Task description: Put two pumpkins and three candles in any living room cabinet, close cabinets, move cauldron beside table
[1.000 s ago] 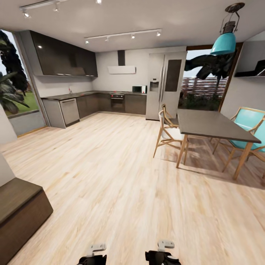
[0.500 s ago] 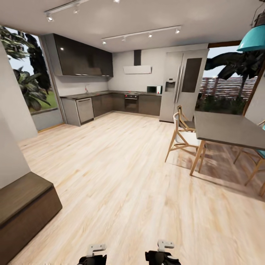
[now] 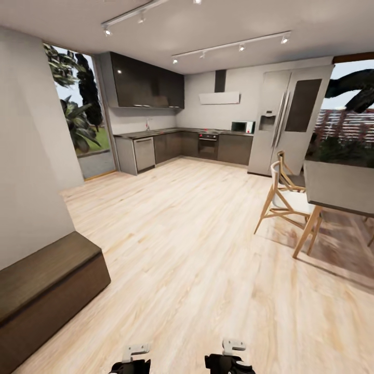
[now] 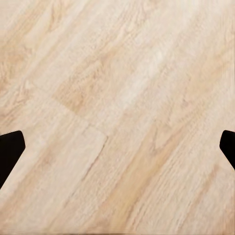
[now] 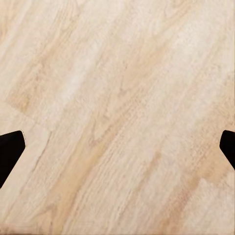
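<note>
Dark-brown cabinet [image 3: 47, 291] sits closed by the wall, on wood floor [image 3: 182, 249].

Pale wood plank floor [image 4: 122, 107] under the left gripper [image 4: 117, 147], grain and board seams running on a diagonal. One short board-end joint visible, meeting a long seam. Two dark fingertips [image 4: 9, 152] poke in from opposite edges of the picture, set wide apart, bare floor between them. Nothing held between them. Light even, no shadows.
</note>
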